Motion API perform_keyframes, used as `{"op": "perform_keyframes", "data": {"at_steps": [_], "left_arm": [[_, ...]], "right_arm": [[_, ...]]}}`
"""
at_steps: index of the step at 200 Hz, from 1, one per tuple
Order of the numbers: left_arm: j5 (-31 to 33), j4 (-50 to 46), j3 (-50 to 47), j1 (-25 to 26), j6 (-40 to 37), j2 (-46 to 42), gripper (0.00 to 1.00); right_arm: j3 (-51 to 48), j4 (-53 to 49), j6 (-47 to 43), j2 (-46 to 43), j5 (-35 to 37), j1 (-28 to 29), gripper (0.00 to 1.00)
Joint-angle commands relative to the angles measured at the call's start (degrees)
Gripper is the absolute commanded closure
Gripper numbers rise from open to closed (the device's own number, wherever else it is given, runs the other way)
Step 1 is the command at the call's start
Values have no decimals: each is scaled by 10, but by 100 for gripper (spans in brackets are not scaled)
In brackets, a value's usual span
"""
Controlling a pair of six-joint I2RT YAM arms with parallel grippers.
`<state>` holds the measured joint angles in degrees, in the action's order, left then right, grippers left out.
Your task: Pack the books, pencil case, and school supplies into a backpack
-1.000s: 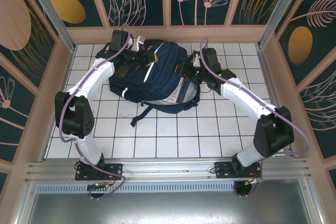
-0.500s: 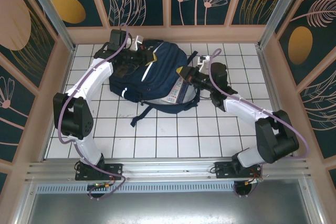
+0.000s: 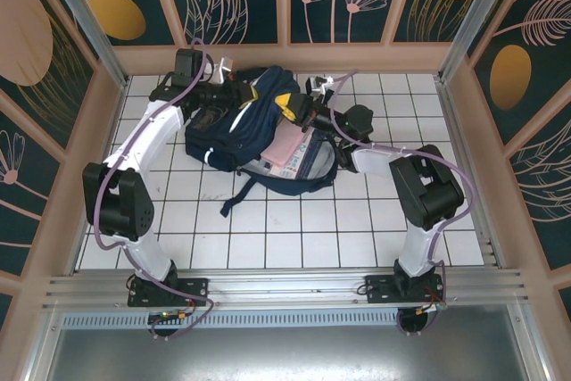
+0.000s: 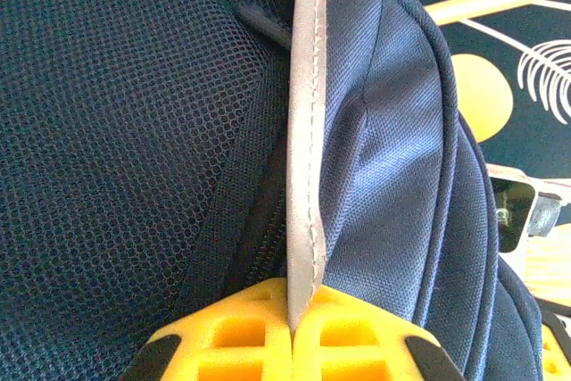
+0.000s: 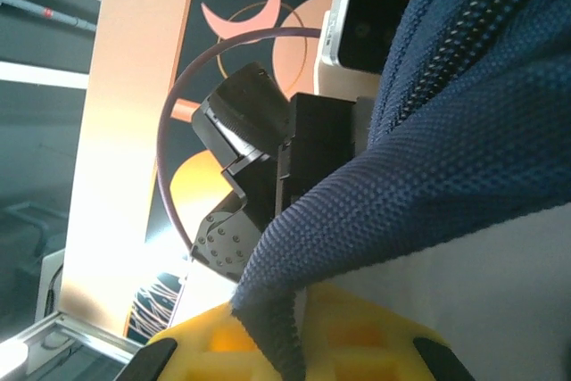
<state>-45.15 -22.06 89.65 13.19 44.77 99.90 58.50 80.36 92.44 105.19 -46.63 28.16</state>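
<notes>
The backpack [image 3: 227, 136] is seen lying at the far middle of the table [image 3: 294, 229], with an arm brought to it from either side. It is judged that the two grips are placed on the same front flap, its edge folded back by the right one toward the left one so that the opening is held wide for loading. From above, the gap on the near side of the right grip is seen spread open.

Inside that gap a pink pouch [image 3: 285, 144] is seen, lying flat against the inner wall. Just beside it, toward the right arm, a pale printed flat thing [image 3: 309, 160] is seen, though whether it is a book or the packet cannot be told from above.

The left gripper [image 4: 292, 314] is brought fully together. In its wrist view, a grey strip [image 4: 302, 131] sewn along the backpack's edge is pinched between the yellow fingers [image 4: 223, 332], with dark mesh [image 4: 116, 131] on one side of the strip and smooth navy cloth on the other.

The right gripper [image 5: 277, 345] is likewise clamped. A folded edge of navy fabric is caught between its fingers, and a zip line is seen running along that fabric above the grip. Nothing else is held by either gripper.
</notes>
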Motion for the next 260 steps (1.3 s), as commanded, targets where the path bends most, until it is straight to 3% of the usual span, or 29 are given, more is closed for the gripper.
{"op": "perform_keyframes", "data": {"at_steps": [1, 10, 25, 32, 56, 105, 138, 162, 180, 208, 229, 245, 260], "left_arm": [[-12, 67, -12, -23, 23, -45, 100], [-14, 76, -17, -30, 31, -53, 100], [-21, 84, -12, -35, 41, -58, 100], [-24, 85, -6, -35, 43, -59, 100], [-27, 85, 15, -35, 51, -61, 100], [-38, 88, 13, -35, 53, -73, 100], [-35, 94, -27, -35, 45, -83, 100], [-28, 99, -66, -19, 30, -86, 100], [-5, 69, -63, 26, -5, -66, 100], [34, -20, -4, 124, -78, 23, 100], [50, -83, 67, 180, -124, 81, 100], [79, -157, 130, 215, -181, 117, 100], [94, -170, 123, 231, -199, 118, 98]], "right_arm": [[25, 204, 11, -38, -28, 14, 100], [17, 199, 6, -42, -31, 13, 98], [-5, 169, -10, -41, -36, 11, 56], [-23, 150, -25, -42, -34, 8, 43], [-111, 61, -111, -74, -2, -11, 31], [-116, -403, -391, -154, 63, -14, 35], [-183, -446, -441, -238, 124, -44, 39], [-191, -580, -510, -351, 266, -51, 38], [-157, -708, -539, -386, 411, -53, 38], [-93, -844, -559, -364, 535, -71, 39], [-82, -879, -552, -356, 578, -92, 39], [-84, -893, -537, -357, 583, -119, 39], [-90, -890, -535, -354, 560, -139, 39]]}}
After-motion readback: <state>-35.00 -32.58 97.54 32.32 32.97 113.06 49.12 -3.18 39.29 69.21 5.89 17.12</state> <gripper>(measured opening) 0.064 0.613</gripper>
